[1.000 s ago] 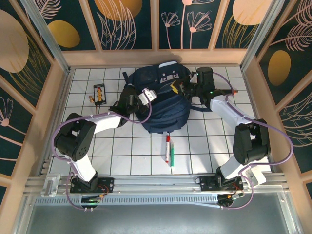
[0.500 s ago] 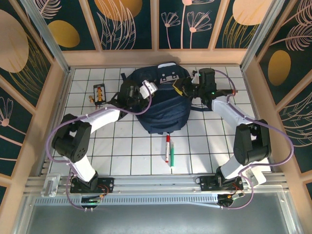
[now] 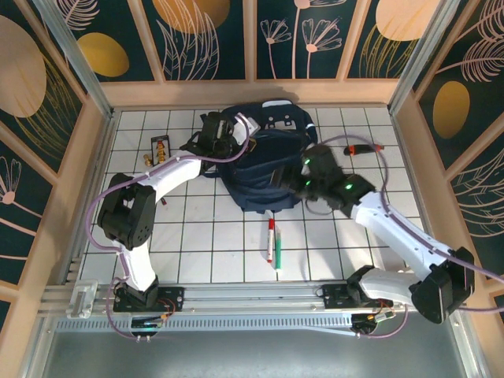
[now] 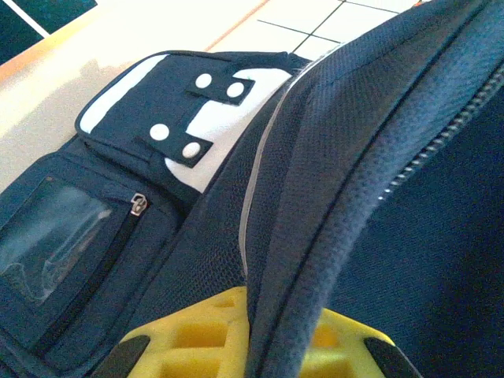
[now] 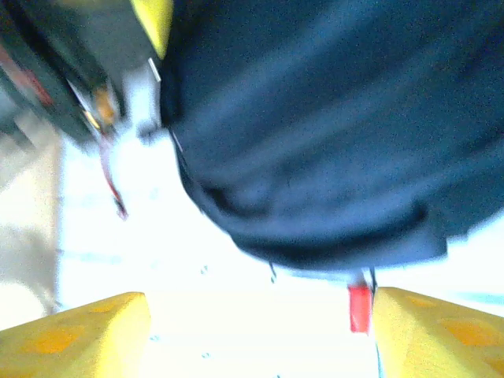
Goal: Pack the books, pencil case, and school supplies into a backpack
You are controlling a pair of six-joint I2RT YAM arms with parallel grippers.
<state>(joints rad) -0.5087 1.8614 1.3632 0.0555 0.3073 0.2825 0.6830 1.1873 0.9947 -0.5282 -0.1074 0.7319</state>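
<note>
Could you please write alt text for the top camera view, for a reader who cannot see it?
A navy backpack lies at the far middle of a white gridded table, with the left gripper shut on its far left edge and the right gripper open by its near right corner. A marker lies in front.

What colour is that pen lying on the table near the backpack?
The pen has a red cap and a white body; clearest from overhead.
</note>
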